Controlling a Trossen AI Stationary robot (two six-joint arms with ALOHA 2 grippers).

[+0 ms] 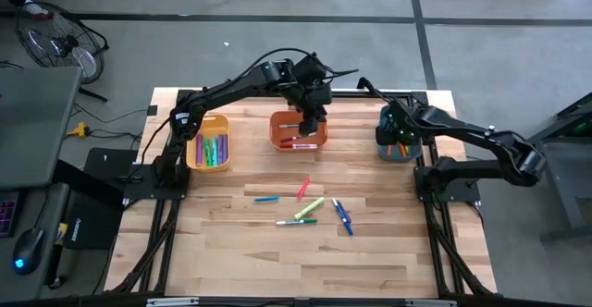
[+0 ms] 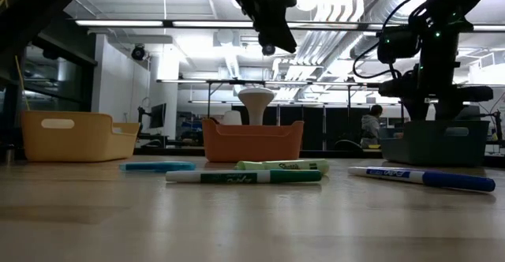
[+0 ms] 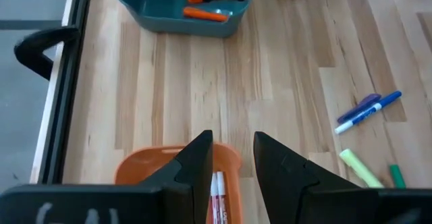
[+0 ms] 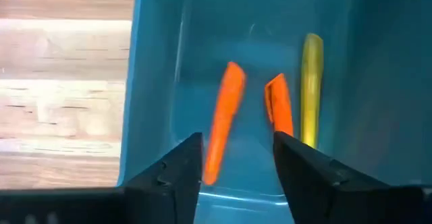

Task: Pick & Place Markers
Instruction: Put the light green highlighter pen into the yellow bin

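- My right end effector [image 4: 233, 160] hangs over the teal bin [image 1: 400, 146] at the table's far right, fingers parted and empty. Two orange markers [image 4: 226, 119] and a yellow one [image 4: 311, 86] lie on the bin floor just beyond the fingertips, so I judge this drop done.
- My left end effector [image 3: 233, 158] hovers above the orange bin [image 1: 299, 131], fingers a narrow gap apart with nothing between them; a white-bodied marker [image 3: 219, 197] lies in the bin below.
- The yellow bin [image 1: 207, 150] holds several markers already.
- Loose markers remain mid-table [image 1: 231, 251]: teal [image 1: 266, 199], red [image 1: 303, 189], yellow-green [image 1: 310, 208], green [image 1: 296, 222] and two blue [image 1: 343, 216].
- To do this well, I should lift the right arm straight up clear of the bin wall before swinging out, so nothing gets dragged along.
- Approach the next marker across its length.
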